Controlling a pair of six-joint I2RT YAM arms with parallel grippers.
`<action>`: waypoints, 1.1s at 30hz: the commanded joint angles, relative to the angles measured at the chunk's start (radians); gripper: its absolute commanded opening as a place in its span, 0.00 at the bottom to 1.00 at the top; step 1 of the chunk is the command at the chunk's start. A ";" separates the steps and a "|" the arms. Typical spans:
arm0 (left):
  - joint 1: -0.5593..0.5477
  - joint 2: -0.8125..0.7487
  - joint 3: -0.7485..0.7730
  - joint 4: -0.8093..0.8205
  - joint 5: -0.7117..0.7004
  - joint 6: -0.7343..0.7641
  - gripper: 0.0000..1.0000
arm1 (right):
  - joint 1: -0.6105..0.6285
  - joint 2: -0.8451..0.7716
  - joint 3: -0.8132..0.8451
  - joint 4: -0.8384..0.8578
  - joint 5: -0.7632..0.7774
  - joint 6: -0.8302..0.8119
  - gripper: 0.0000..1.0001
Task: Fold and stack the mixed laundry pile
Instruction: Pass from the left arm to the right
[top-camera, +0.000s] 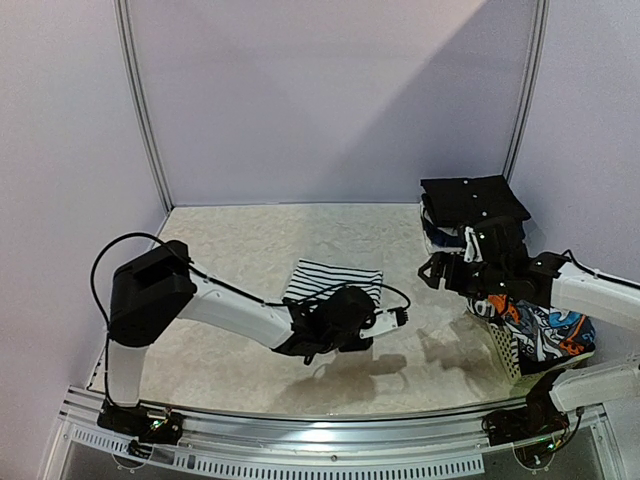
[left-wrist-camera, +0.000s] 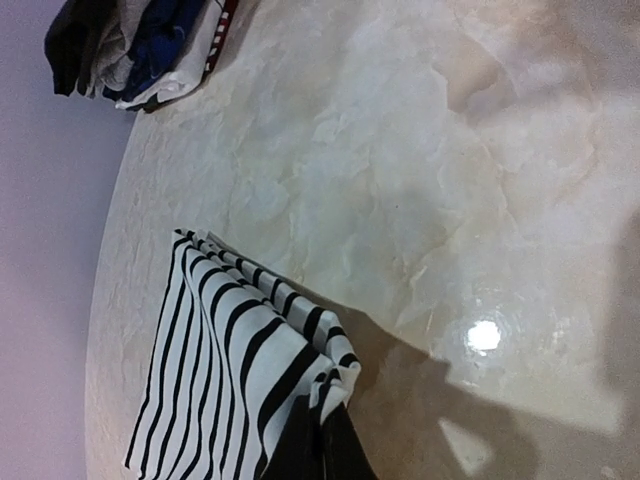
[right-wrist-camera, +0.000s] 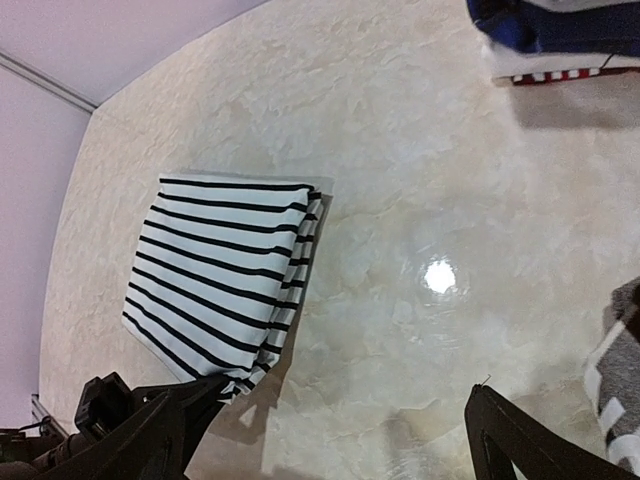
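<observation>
One striped garment (top-camera: 338, 277) lies folded flat near the middle of the counter (top-camera: 225, 245), and the left gripper (left-wrist-camera: 322, 428) is clamped tight on its near corner, which puckers between the fingers. The right gripper (top-camera: 432, 272) is spread fully wide and empty, above the counter's right side, next to the basket (top-camera: 508, 352) that holds a printed garment (top-camera: 548, 330). A folded stack (top-camera: 472, 203), black on top, sits at the far right corner.

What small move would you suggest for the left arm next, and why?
Probably a slight lift of the striped garment, ready to carry it to the folded stack: the left gripper is shut on its corner, it lies folded, and the stack sits apart at the far right.
</observation>
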 joint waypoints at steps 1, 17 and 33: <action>0.010 -0.061 -0.086 0.115 0.032 -0.088 0.00 | -0.006 0.083 0.044 0.116 -0.140 0.058 0.99; 0.012 -0.195 -0.252 0.243 0.056 -0.182 0.00 | 0.000 0.507 0.140 0.384 -0.404 0.226 0.99; 0.012 -0.222 -0.278 0.286 0.038 -0.222 0.00 | 0.017 0.680 0.129 0.499 -0.468 0.313 0.93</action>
